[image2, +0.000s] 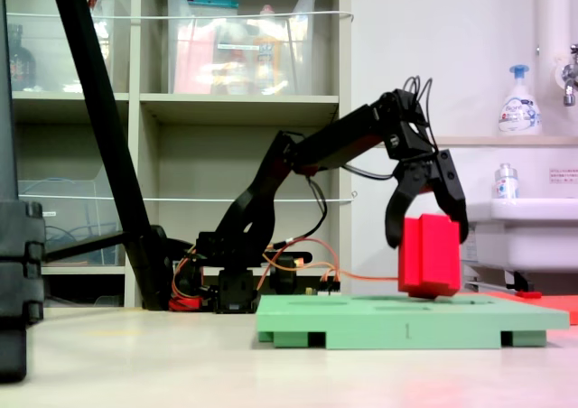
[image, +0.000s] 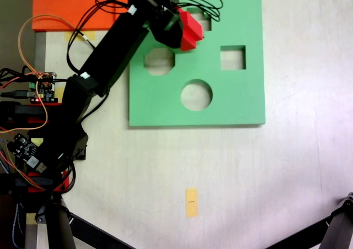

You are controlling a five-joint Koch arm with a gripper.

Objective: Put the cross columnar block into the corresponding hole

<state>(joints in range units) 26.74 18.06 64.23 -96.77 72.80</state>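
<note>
Now your gripper (image2: 426,236) is clamped on the cross columnar block (image2: 430,255), held just above the green board (image2: 361,322) over the corresponding hole (image: 203,22), so you likely need to square its arms to the cutout before lowering.

One fixed camera looks straight down on me from well above — my base sits at the left edge of the frame, the green board (image: 220,103) in the upper middle. Another sits low at table height, close, facing sideways toward shelves (image2: 226,110) behind. Both share my arm (image: 110,56) and the board.
</note>
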